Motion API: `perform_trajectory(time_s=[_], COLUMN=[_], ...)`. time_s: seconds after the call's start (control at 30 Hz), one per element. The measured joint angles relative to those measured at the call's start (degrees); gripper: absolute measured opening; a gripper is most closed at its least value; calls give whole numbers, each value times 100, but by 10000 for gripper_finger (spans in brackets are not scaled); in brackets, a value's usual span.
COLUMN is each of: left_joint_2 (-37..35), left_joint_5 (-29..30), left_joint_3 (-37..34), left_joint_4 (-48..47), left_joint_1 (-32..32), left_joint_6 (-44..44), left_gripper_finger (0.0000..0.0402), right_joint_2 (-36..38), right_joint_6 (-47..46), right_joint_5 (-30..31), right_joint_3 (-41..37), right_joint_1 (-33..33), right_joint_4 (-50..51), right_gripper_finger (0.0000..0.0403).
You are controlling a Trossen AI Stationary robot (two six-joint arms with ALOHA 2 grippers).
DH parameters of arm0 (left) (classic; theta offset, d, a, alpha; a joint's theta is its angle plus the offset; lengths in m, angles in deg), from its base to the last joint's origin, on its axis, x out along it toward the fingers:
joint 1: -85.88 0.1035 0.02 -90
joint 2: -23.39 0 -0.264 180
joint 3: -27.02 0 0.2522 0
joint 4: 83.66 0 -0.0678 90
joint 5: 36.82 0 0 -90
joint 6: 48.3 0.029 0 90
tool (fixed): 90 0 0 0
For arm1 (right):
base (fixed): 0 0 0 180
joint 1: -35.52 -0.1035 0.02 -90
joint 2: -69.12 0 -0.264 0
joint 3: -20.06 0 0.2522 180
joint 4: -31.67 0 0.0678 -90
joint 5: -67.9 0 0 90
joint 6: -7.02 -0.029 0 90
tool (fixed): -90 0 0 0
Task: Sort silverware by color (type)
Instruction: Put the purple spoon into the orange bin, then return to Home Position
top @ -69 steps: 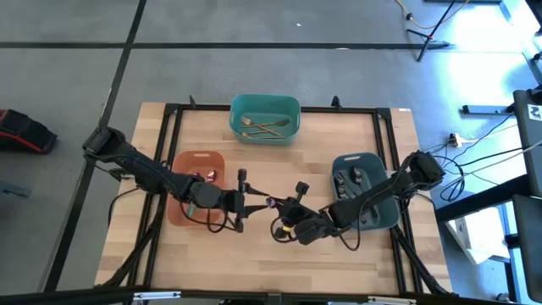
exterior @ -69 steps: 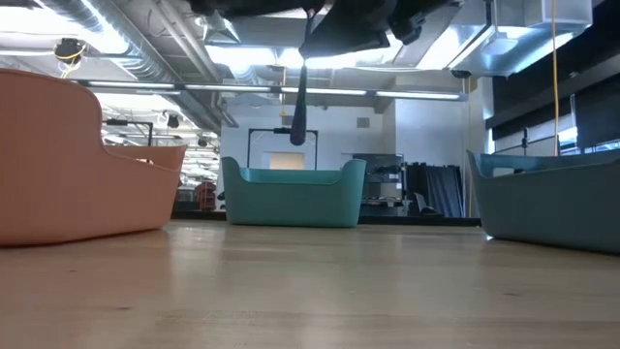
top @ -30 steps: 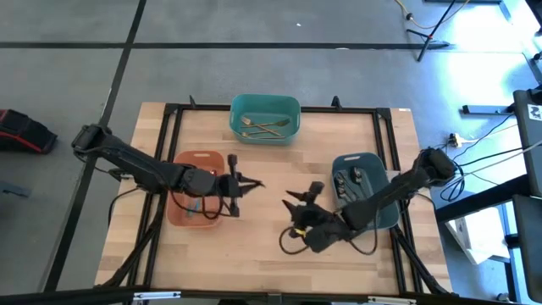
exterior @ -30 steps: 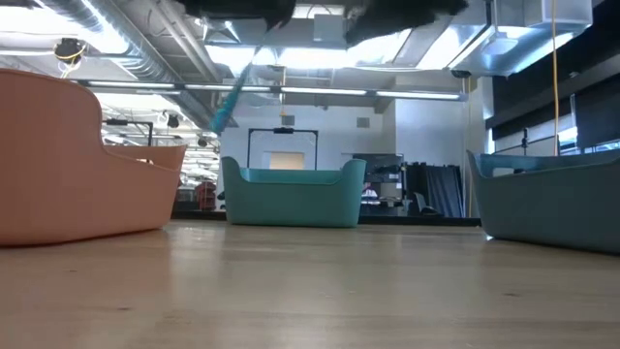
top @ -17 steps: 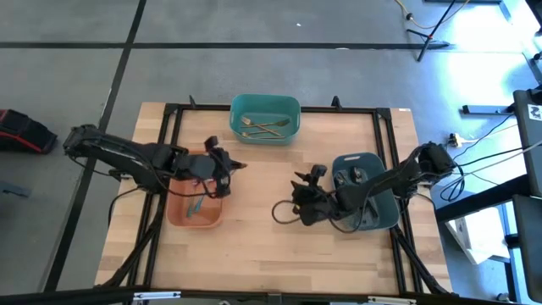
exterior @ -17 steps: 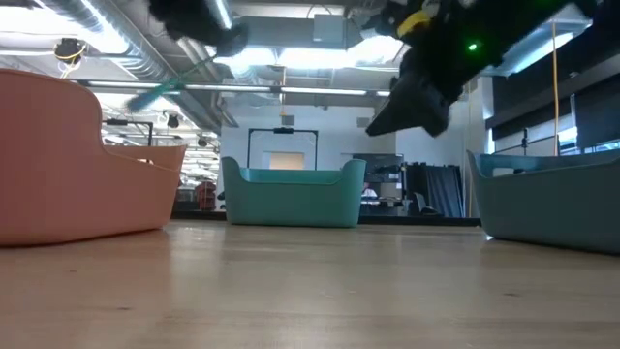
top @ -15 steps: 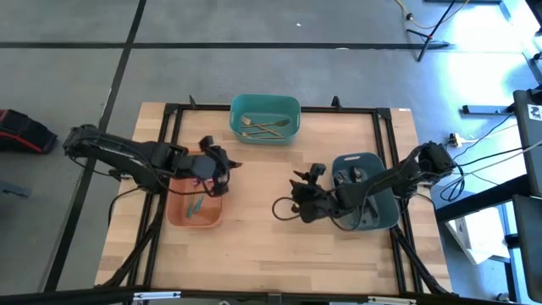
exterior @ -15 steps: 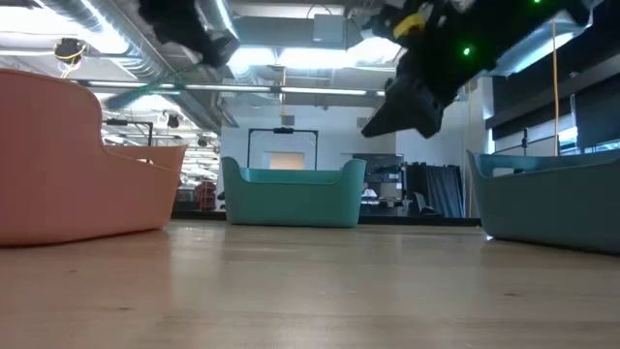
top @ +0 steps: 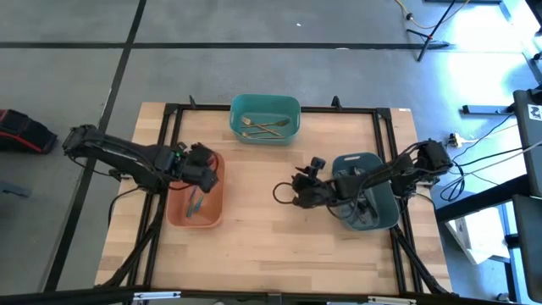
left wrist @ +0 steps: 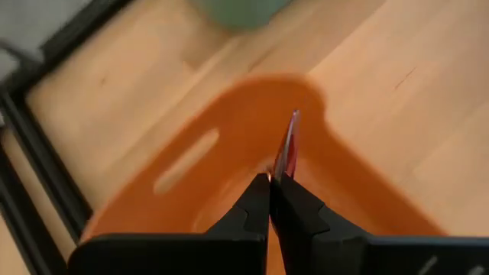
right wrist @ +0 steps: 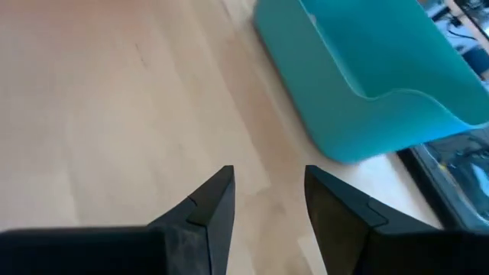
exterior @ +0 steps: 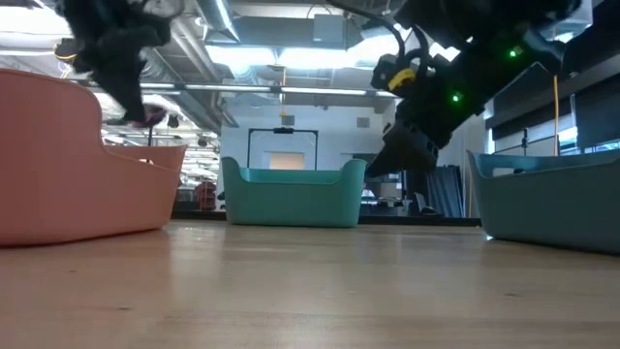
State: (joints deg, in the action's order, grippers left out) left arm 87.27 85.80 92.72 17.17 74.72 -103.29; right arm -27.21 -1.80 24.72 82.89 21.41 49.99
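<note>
My left gripper [top: 209, 172] is over the orange bin [top: 179, 213] and is shut on a thin iridescent purple-blue piece of silverware [left wrist: 287, 149], which also shows in the low view [exterior: 153, 118]. More iridescent pieces [top: 195, 204] lie in that bin. Gold pieces [top: 263, 127] lie in the teal bin [top: 265, 102]. Dark pieces [top: 352, 177] lie in the grey-blue bin [top: 385, 212]. My right gripper [top: 295, 194] is open and empty above the bare table, just left of the grey-blue bin. My left gripper pinches one end of the iridescent piece [left wrist: 275, 176] between its two fingertips [left wrist: 258, 192]. The rest of the piece sticks out forward past the fingertips, along the fingers. It is lifted clear, above the inside of the orange bin.
A black frame [top: 169, 114] runs round the wooden table top. The bare wood [top: 271, 246] between the bins and at the near edge is free room. The teal bin also shows ahead of the open fingers in the right wrist view [right wrist: 367, 69].
My left gripper has gone from the table's middle toward the left edge, carrying the iridescent piece until it is over the orange bin; the piece has swung from hanging down to nearly level. My right gripper has gone toward the far edge, next to the grey-blue bin.
</note>
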Motion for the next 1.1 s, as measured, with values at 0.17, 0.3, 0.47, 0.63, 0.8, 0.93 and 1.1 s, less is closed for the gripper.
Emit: perform_trajectory(time_s=[0.17, 0.3, 0.47, 0.63, 0.8, 0.93, 1.1], left_joint_2=[0, 2, 2, 2, -13, -19, -20], left_joint_5=[-435, -773, -1248, -1505, -1609, -1866, -1905], left_joint_3=[-613, -1027, -1220, -1257, -1218, -1128, -823], left_joint_4=[6, 0, 35, -97, -342, -668, -1009], left_joint_1=[-41, -63, -63, -63, -63, -63, -63], left_joint_6=[-805, -1352, -1699, -1853, -1878, -1881, -1709], left_gripper_finger=[5, 5, 15, 40, 76, 91, 93], right_joint_2=[2, 2, 2, 2, 2, 2, 2], right_joint_6=[-7, -99, -116, -141, -140, -140, -125], right_joint_5=[-335, -640, -671, -899, -1025, -1044, -1044], right_joint_3=[-247, -488, -662, -675, -675, -675, -675], right_joint_1=[-11, -10, -10, -13, -15, -15, -15], right_joint_4=[-315, -637, -879, -960, -1107, -1110, -1117], right_gripper_finger=[150, 150, 150, 150, 150, 150, 150])
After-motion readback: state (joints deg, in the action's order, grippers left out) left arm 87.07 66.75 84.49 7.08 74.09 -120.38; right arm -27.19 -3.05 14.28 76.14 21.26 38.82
